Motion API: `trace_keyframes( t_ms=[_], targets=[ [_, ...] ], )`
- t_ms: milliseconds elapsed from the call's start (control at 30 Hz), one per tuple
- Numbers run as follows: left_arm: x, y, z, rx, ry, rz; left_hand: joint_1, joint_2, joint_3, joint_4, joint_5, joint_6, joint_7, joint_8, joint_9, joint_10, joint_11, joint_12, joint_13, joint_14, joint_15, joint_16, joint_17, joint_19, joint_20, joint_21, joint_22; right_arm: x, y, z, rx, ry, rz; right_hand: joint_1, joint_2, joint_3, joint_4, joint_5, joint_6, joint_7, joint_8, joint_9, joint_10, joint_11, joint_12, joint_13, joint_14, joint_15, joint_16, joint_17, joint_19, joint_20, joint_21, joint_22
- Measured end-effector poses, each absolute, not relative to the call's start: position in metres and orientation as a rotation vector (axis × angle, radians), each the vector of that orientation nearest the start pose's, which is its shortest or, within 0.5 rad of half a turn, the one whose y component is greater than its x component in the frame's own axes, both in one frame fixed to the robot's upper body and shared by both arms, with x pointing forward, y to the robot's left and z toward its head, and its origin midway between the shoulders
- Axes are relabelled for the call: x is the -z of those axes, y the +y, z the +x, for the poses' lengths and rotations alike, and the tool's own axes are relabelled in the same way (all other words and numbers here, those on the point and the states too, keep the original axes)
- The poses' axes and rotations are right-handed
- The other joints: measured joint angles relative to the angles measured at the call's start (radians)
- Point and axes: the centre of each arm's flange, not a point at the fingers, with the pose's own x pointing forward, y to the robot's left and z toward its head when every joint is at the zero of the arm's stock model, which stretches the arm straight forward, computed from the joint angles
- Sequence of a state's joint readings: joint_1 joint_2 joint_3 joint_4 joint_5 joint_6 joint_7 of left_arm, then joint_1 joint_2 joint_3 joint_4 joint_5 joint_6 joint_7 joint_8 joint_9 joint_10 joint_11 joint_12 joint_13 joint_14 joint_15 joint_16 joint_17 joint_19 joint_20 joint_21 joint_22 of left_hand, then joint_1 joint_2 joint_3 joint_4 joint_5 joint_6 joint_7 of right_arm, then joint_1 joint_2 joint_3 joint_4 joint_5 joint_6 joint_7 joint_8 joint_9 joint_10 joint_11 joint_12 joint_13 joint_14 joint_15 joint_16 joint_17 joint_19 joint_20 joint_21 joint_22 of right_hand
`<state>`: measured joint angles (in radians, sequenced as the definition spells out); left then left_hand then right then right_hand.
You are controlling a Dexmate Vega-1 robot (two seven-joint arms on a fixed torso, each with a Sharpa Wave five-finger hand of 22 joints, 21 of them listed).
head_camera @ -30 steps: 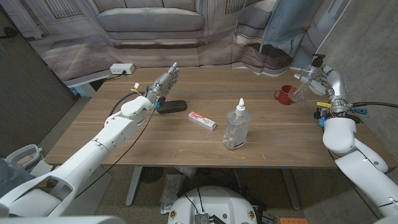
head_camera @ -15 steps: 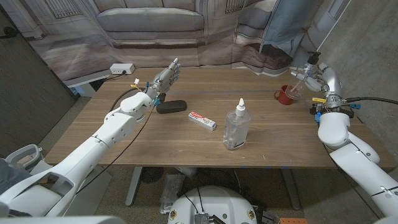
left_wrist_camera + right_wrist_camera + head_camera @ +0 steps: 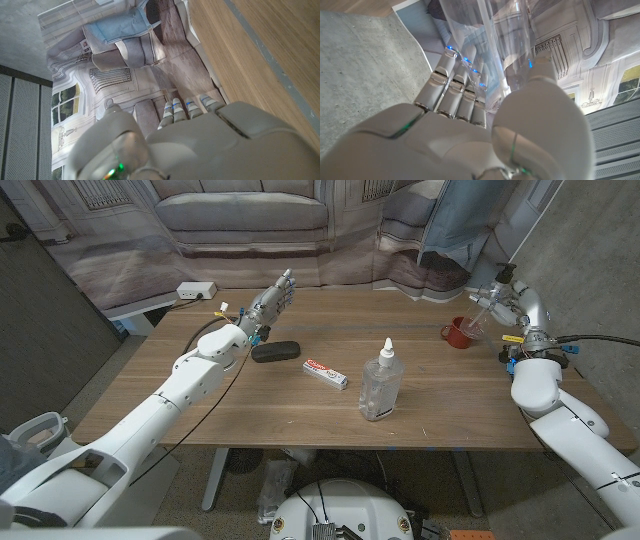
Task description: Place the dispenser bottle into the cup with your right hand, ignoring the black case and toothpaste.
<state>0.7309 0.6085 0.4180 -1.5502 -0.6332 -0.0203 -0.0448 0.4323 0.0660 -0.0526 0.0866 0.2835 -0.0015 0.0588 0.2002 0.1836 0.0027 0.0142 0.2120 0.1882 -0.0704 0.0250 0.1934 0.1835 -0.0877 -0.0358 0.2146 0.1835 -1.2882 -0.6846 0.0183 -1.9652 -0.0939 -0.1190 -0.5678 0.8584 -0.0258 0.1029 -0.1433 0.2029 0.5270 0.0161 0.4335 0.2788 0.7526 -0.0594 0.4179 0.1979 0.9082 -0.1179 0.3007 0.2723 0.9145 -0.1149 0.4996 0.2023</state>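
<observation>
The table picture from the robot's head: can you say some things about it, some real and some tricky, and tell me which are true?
1. The right hand holds a clear dispenser bottle. True.
2. The cup is blue. False: it is red.
3. The toothpaste lies between the black case and the white-nozzle bottle. True.
4. The left hand grips the black case. False: it holds nothing, its fingers are apart, and it is raised behind the case.
5. The white-nozzle bottle lies on its side. False: it stands upright on the table.
</observation>
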Motion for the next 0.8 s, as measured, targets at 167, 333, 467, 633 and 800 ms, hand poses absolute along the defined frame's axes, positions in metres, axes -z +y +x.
trace_keyframes(
  t_ms=[167, 333, 467, 633, 800],
  targets=[
    [-0.068, 0.240, 0.625, 0.360, -0.596, 0.129, 0.000, 0.000, 0.000, 0.000, 0.000, 0.000, 0.000, 0.000, 0.000, 0.000, 0.000, 0.000, 0.000, 0.000, 0.000, 0.000, 0.000, 0.000, 0.000, 0.000, 0.000, -0.021, -0.388, 0.500, 0.575, -0.748, -0.606, 0.000, 0.000, 0.000, 0.000, -0.002, 0.000, 0.000, 0.000, 0.000, 0.000, 0.000, 0.000, 0.000, 0.000, 0.000, 0.000, 0.000, 0.000, 0.000, 0.000, 0.000],
    [-0.067, 0.239, 0.621, 0.357, -0.601, 0.130, 0.000, 0.000, 0.000, 0.000, 0.000, 0.000, 0.000, 0.000, 0.000, 0.002, -0.002, 0.000, 0.000, 0.000, 0.000, 0.000, 0.000, 0.000, 0.000, 0.000, 0.000, -0.023, -0.387, 0.506, 0.568, -0.750, -0.607, 0.000, 0.000, 0.000, 0.000, -0.003, 0.000, 0.000, -0.001, 0.000, 0.000, 0.000, 0.000, 0.000, 0.002, -0.002, -0.001, 0.000, 0.000, 0.000, 0.000, 0.000],
    [-0.065, 0.240, 0.616, 0.353, -0.602, 0.133, 0.000, 0.000, 0.000, 0.000, 0.000, 0.000, 0.000, 0.000, 0.000, 0.002, -0.002, 0.000, 0.000, 0.000, 0.000, 0.000, 0.000, 0.000, 0.000, 0.000, 0.000, -0.025, -0.385, 0.510, 0.561, -0.750, -0.607, 0.000, 0.000, 0.000, 0.000, -0.003, 0.000, 0.000, -0.003, 0.000, 0.004, -0.003, -0.004, 0.000, 0.002, -0.002, -0.001, -0.001, 0.002, -0.002, 0.000, 0.000],
    [-0.063, 0.240, 0.611, 0.352, -0.604, 0.139, 0.000, 0.000, 0.000, 0.000, 0.000, 0.000, 0.000, 0.000, 0.000, 0.002, -0.002, 0.000, 0.000, 0.010, 0.000, 0.000, 0.000, 0.000, 0.000, 0.000, 0.000, -0.030, -0.384, 0.512, 0.558, -0.756, -0.606, 0.000, 0.000, 0.000, 0.000, -0.003, 0.000, 0.000, -0.003, 0.000, 0.004, -0.003, -0.004, 0.005, 0.002, -0.002, -0.002, -0.001, 0.003, -0.003, 0.000, 0.000],
    [-0.061, 0.241, 0.607, 0.346, -0.602, 0.143, 0.000, 0.000, -0.003, -0.003, 0.000, 0.000, 0.000, 0.000, 0.000, 0.002, -0.002, 0.000, 0.000, 0.010, 0.000, 0.000, 0.000, 0.000, 0.000, 0.000, 0.000, -0.031, -0.379, 0.519, 0.551, -0.756, -0.606, 0.000, 0.000, 0.000, 0.000, -0.003, 0.000, 0.000, -0.004, 0.000, 0.003, -0.004, -0.004, 0.005, 0.002, -0.002, -0.002, -0.001, 0.003, -0.003, 0.000, 0.000]
  ],
)
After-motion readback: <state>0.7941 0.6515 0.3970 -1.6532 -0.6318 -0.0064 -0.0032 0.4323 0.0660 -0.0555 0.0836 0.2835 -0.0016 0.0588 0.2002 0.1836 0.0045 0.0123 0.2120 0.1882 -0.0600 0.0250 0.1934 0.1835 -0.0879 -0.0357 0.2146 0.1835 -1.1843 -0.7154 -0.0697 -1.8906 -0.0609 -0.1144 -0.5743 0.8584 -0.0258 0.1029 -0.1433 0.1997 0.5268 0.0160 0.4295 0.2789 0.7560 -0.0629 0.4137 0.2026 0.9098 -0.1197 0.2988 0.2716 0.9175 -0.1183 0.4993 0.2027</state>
